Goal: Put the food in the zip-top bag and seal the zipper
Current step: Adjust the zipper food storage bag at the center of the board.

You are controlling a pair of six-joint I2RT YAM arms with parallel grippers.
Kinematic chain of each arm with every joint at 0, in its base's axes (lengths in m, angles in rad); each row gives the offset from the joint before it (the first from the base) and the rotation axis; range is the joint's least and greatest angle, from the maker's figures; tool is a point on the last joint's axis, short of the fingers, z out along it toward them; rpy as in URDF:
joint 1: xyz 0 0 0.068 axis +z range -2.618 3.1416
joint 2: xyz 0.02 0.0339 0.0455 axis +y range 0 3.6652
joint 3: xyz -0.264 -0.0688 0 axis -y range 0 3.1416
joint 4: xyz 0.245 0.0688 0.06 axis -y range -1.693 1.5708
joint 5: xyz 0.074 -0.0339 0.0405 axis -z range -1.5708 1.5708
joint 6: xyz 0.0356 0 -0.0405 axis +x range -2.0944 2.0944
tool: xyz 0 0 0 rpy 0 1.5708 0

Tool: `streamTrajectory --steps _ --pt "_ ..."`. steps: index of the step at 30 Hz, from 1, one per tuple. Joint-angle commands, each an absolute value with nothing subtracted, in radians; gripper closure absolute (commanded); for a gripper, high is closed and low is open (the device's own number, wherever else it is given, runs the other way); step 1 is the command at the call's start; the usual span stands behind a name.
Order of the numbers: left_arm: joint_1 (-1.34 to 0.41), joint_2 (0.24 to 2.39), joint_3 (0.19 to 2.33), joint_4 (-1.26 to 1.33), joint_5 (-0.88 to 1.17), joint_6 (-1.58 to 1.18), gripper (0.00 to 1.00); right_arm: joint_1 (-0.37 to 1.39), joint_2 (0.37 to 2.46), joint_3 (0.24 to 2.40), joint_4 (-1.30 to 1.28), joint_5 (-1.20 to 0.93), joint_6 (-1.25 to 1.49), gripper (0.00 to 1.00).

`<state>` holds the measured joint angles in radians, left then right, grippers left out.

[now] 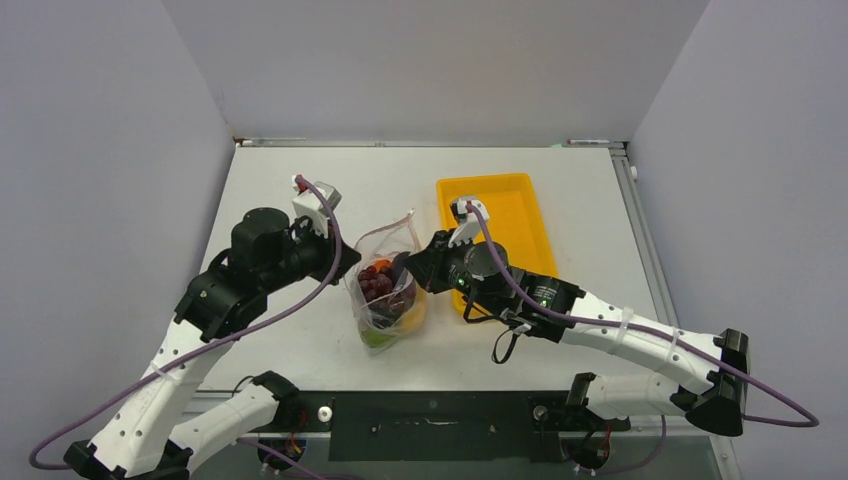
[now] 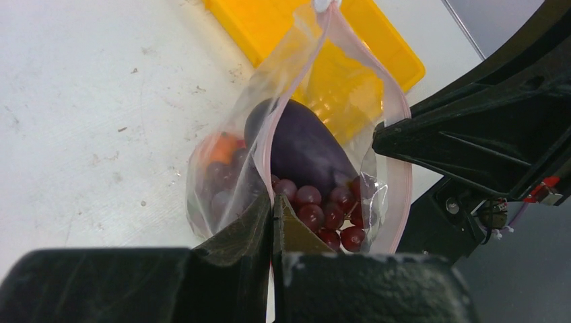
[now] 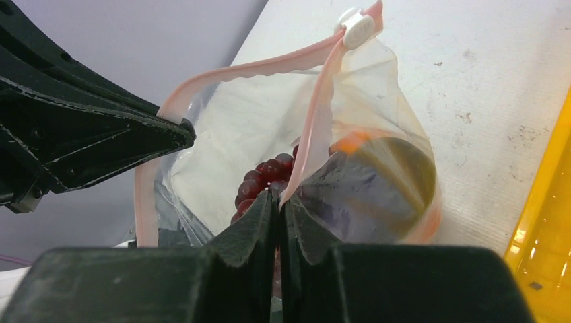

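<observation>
The clear zip-top bag (image 1: pixel 388 290) stands open mid-table between my two grippers. Inside lie a dark purple eggplant (image 2: pixel 303 145), purple-red grapes (image 2: pixel 330 215), an orange piece (image 2: pixel 221 147) and green and yellow pieces (image 1: pixel 385 335). My left gripper (image 2: pixel 273 202) is shut on the bag's left mouth edge. My right gripper (image 3: pixel 277 202) is shut on the right mouth edge, on the pink zipper strip (image 3: pixel 316 128). The white slider (image 3: pixel 355 25) sits at the far end of the zipper, and the mouth gapes open.
The yellow tray (image 1: pixel 510 215) lies just right of the bag, behind my right gripper, and shows no food. The table's back edge meets the grey walls. The arms' bases stand at the near edge.
</observation>
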<state>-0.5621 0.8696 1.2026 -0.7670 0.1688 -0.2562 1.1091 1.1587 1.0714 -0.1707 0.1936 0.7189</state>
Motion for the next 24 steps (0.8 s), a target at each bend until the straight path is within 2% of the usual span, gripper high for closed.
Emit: streamTrajectory --steps 1,7,15,24 --pt "-0.568 0.862 1.135 -0.655 0.191 -0.303 1.0 1.124 1.119 1.015 -0.119 0.239 0.745 0.95" --pt "-0.568 0.863 1.09 -0.622 0.215 -0.318 1.0 1.124 1.099 0.981 -0.122 0.241 0.73 0.94" --pt "-0.568 0.871 1.111 -0.639 0.298 -0.286 1.0 1.122 1.074 1.105 -0.277 0.278 0.548 0.65" --pt "-0.567 0.882 1.152 -0.705 0.377 -0.215 1.0 1.118 1.043 1.251 -0.455 0.314 0.265 0.48"
